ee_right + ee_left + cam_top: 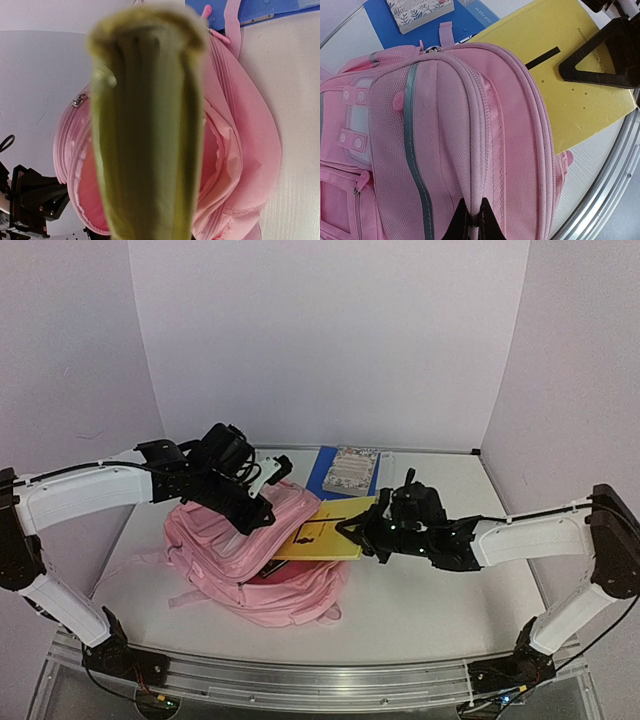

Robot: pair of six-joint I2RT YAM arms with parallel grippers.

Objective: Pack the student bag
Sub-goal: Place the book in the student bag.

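Observation:
The student bag (250, 562) is a pink backpack lying at centre-left, with its mouth facing right. My left gripper (264, 508) is shut on a ridge of fabric along the bag's upper rim (472, 212) and holds it up. A yellow book (327, 531) lies flat, its left end over the bag's mouth. My right gripper (358, 531) is shut on the book's right edge. In the right wrist view the yellow book (145, 130) is seen edge-on and blurred, in front of the bag's open pink inside (225, 150). It hides my own fingers there.
A blue folder (324, 476) lies at the back of the table, with a patterned book (355, 469) on top of it, just behind the bag. The white walls close in at the back and sides. A metal rail (300, 680) runs along the near edge.

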